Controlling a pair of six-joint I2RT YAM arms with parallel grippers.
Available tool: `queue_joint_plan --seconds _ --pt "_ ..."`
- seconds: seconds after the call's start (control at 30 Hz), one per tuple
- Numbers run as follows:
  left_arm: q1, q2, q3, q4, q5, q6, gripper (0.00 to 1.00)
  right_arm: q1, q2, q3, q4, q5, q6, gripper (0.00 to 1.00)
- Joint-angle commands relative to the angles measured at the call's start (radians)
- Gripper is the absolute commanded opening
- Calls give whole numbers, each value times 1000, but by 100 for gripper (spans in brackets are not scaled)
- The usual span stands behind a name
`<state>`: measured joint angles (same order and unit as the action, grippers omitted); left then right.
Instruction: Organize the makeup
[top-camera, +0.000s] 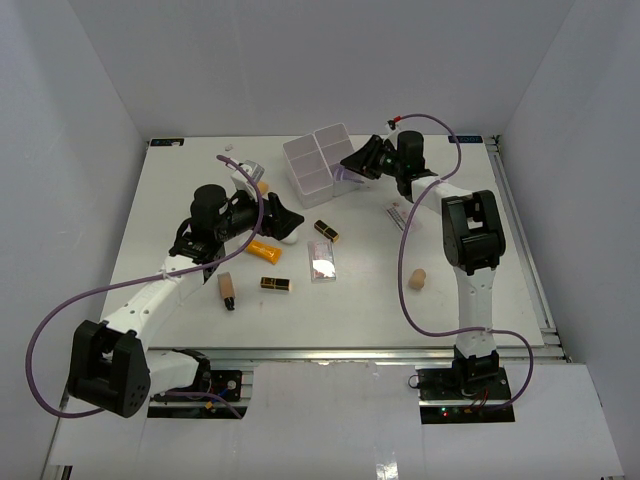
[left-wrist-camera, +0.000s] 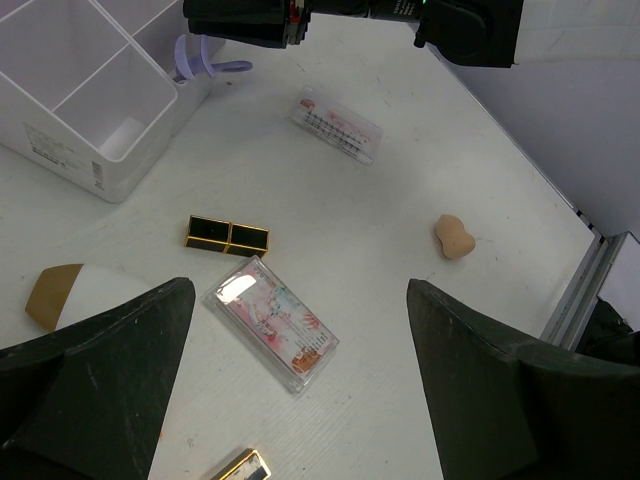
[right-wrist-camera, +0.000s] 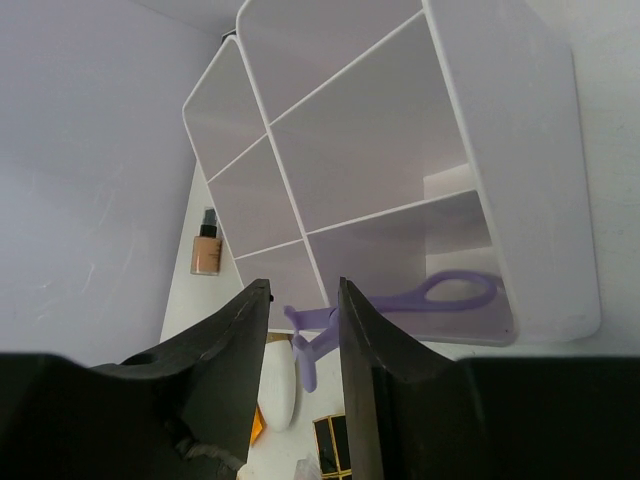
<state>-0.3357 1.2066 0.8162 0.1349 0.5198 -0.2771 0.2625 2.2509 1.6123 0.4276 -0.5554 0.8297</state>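
Observation:
My right gripper (right-wrist-camera: 303, 288) hangs at the white box's (top-camera: 318, 157) near corner with its jaws slightly apart. A purple looped tool (right-wrist-camera: 385, 305) lies loose between them, its loop in the nearest compartment and its head over the rim. My left gripper (left-wrist-camera: 300, 290) stands wide open above the clear pink palette (left-wrist-camera: 272, 324), holding nothing. On the table lie two black-gold lipsticks (top-camera: 326, 231) (top-camera: 276, 285), an orange tube (top-camera: 263, 250), a tan bottle with a dark cap (top-camera: 227, 291), a beige sponge (top-camera: 417, 279) and a white-red packet (left-wrist-camera: 337, 124).
Another tan bottle (right-wrist-camera: 207, 250) lies left of the box near the back. A white item with a tan end (left-wrist-camera: 70, 295) sits beside my left finger. The white walls close in at the back and on both sides.

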Motion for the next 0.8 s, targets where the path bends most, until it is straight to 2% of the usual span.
queue_joint_plan --seconds 0.0,0.57,0.7,0.77 --pt "4 -1 12 5 3 13 98 0 -10 33 78 -18 7 41" --pt "4 3 14 8 19 10 98 -71 -207 -103 106 -84 -170 45" --pt "4 7 12 8 25 7 98 -86 -274 -156 96 -146 -272 46" --pt "4 3 12 9 23 7 98 -84 -307 -163 34 -181 -393 47"
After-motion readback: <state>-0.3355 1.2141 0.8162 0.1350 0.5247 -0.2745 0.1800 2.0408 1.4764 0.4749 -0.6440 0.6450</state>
